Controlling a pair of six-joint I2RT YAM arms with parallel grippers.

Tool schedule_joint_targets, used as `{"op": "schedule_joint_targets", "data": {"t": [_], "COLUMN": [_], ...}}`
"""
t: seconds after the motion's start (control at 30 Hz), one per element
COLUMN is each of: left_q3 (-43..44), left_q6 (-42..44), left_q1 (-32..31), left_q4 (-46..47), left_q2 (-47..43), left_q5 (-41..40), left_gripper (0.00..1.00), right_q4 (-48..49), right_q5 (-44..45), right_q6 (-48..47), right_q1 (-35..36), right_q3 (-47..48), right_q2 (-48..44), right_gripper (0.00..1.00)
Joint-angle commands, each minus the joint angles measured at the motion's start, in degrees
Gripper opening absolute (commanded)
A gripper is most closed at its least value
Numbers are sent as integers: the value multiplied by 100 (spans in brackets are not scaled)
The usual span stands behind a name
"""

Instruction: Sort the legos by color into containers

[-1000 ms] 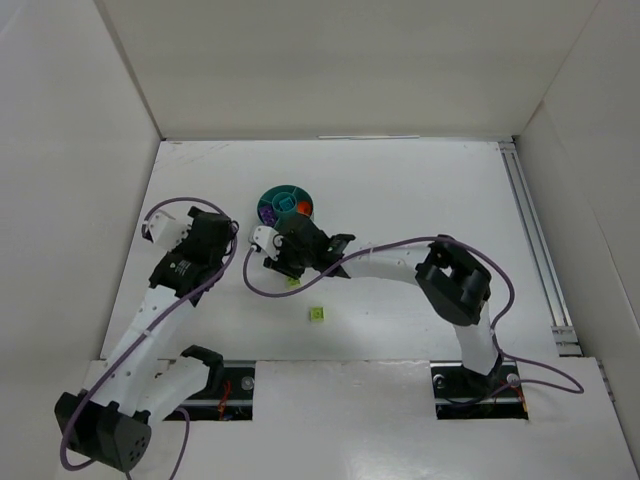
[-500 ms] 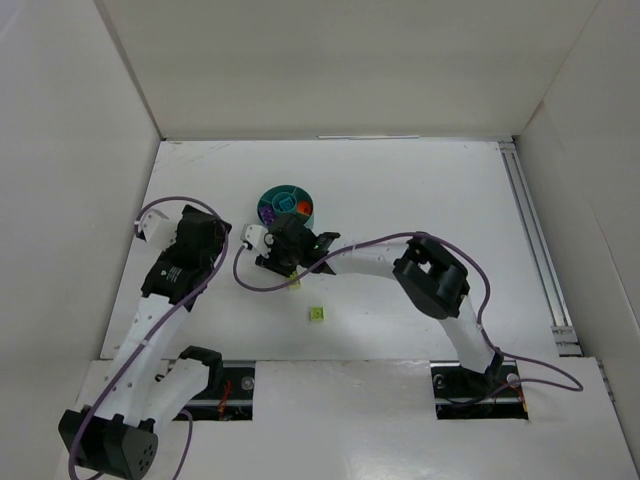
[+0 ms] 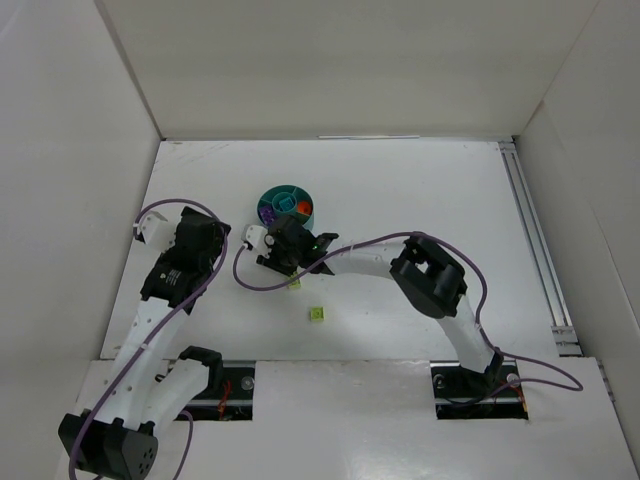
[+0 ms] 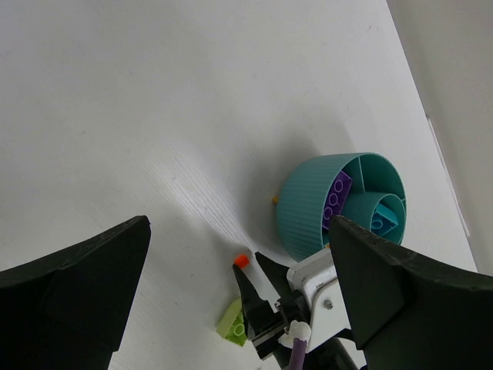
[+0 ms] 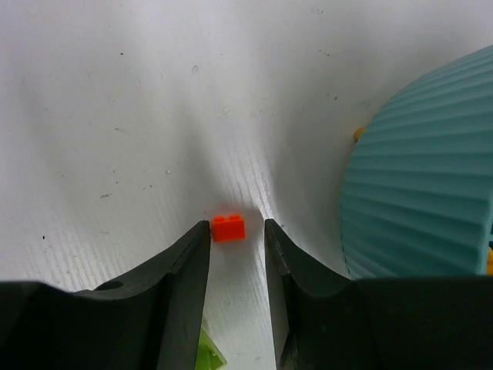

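No legible txt, labels, brands, nos. or signs in any view (teal dish [image 5: 416, 177] w/ ribbed wall & orange brick [image 5: 229, 227], both close up in rt wrist cam, carry no print).

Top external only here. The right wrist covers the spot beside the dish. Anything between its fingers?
Observer: Yes. A small orange brick lies on the table between the tips of the right gripper. The jaws are apart and not clamped on it.
Operator: Any strays near the dish?
Observer: A tiny yellow piece sits on the table close to the outer wall of the dish. I cannot tell if they touch.
Operator: Left side?
Observer: The left gripper is wide open with nothing between its fingers.
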Motion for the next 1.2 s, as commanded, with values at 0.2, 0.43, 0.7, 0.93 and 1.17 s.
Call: {"op": "schedule_joint_targets", "data": {"t": [0.2, 0.43, 0.7, 0.93, 1.17], "left_q3": [-47, -47, -47, -47, -47], "left_q6": [40, 40, 93, 93, 93], "left_q1": [33, 33, 33, 33, 33], "left_q4": [125, 125, 125, 125, 178], "left_q2": [-25, -25, -25, -25, -25], "left_q5": [-106, -106, -106, -106, -54], "left_gripper": [100, 100, 100, 100, 100], "right_q4": [-99, 15, 182, 235, 288], "right_q5": [233, 93, -22, -22, -22], "right_q6": [62, -52, -105, -105, -290], "right_q1": [38, 38, 38, 38, 38], "right_q3": [161, 161, 161, -15, -234], "right_q2": [85, -20, -310, -643, -1145], "right_gripper": [27, 18, 13, 12, 19]}}
